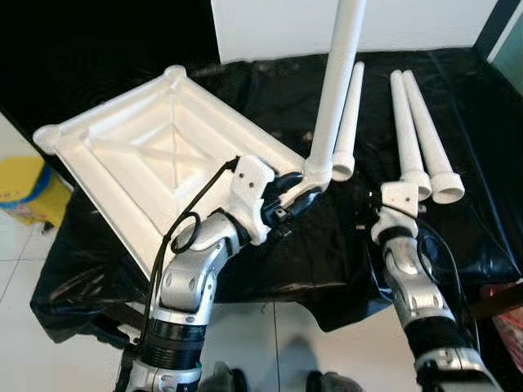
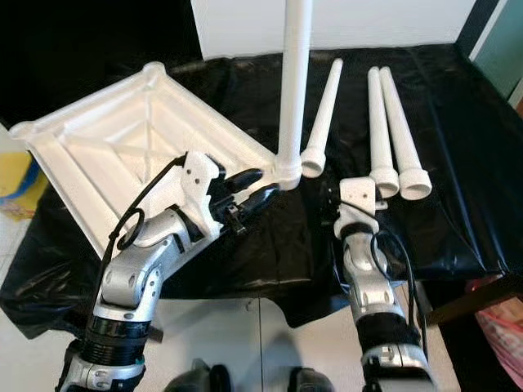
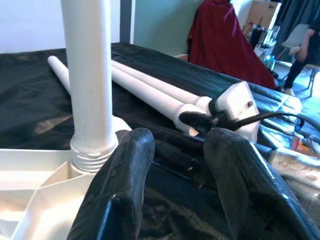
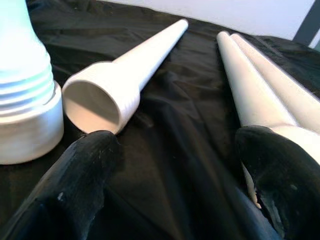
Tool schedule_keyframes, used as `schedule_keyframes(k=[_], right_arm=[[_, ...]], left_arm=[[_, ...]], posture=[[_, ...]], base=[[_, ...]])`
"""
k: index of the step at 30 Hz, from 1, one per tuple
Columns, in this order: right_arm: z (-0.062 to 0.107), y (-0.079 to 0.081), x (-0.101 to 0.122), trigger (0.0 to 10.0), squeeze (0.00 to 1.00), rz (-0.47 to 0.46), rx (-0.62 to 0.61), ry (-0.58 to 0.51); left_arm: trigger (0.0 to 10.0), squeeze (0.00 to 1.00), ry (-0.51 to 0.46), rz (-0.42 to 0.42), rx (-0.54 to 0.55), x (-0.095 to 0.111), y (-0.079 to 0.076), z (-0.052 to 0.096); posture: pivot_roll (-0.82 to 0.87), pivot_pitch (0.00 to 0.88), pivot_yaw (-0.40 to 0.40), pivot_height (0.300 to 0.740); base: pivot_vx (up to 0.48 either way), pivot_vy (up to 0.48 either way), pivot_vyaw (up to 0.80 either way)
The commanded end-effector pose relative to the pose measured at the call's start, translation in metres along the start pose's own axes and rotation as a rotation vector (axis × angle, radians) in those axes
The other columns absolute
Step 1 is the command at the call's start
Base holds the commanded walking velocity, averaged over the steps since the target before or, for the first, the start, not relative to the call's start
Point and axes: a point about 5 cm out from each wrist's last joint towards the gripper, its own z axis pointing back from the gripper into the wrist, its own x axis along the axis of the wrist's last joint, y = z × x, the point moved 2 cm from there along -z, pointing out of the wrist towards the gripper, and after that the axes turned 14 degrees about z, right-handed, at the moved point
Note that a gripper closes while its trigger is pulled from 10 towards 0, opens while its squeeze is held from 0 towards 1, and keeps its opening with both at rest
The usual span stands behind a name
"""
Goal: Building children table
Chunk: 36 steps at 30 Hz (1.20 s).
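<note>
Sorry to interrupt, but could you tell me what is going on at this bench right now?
The robot is putting together a small white table. The tabletop lies upside down on a black sheet, with one leg standing upright in its right corner. The left hand sits open at that corner. Three loose legs lie flat on the sheet, and the right hand hovers open by their wide ends.

Low surface covered in a crinkly black plastic sheet (image 1: 458,204). On it sits the white tabletop (image 1: 155,155), flipped underside up, with one leg (image 1: 339,90) standing in its corner, plus three loose white legs (image 1: 409,122) lying alongside.
</note>
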Motion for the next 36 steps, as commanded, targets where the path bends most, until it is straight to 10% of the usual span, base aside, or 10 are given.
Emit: schedule_keyframes(k=[1, 27, 28, 29, 32, 33, 36], right_arm=[[-0.002, 0.004, -0.004, 10.0, 0.0, 0.008, 0.017, 0.013], [-0.061, 0.011, 0.047, 10.0, 0.0, 0.01, 0.049, -0.109], [-0.062, 0.01, 0.047, 8.9, 0.0, 0.014, 0.04, -0.109], [-0.063, 0.008, 0.048, 4.7, 0.0, 0.013, 0.024, -0.11], [-0.064, 0.007, 0.05, 4.3, 0.0, 0.011, 0.009, -0.115], [-0.064, 0.007, 0.05, 0.0, 0.0, 0.011, 0.002, -0.116], [-0.064, 0.006, 0.05, 0.0, 0.0, 0.01, -0.009, -0.116]], left_arm=[[10.0, 0.0, 0.007, 0.012, -0.112, 0.003, -0.015, -0.002], [10.0, 0.0, 0.0, 0.029, -0.116, 0.015, -0.03, -0.004], [10.0, 0.0, 0.0, 0.03, -0.114, 0.016, -0.03, -0.003], [10.0, 0.0, 0.0, 0.03, -0.112, 0.016, -0.03, -0.003], [10.0, 0.0, 0.002, 0.032, -0.108, 0.016, -0.029, -0.003], [10.0, 0.0, 0.003, 0.031, -0.107, 0.016, -0.029, -0.003], [10.0, 0.0, 0.003, 0.03, -0.106, 0.016, -0.029, -0.003]], posture=[[0.03, 0.242, 0.028, 0.74], [0.09, 0.297, 0.02, 0.74], [0.1, 0.298, 0.021, 0.74], [0.1, 0.298, 0.021, 0.74], [0.1, 0.296, 0.022, 0.74], [0.1, 0.294, 0.021, 0.74], [0.1, 0.293, 0.022, 0.74]], base=[[0.0, 0.0, 0.0], [0.0, 0.0, 0.0], [0.0, 0.0, 0.0], [0.0, 0.0, 0.0], [0.0, 0.0, 0.0], [0.0, 0.0, 0.0], [0.0, 0.0, 0.0]])
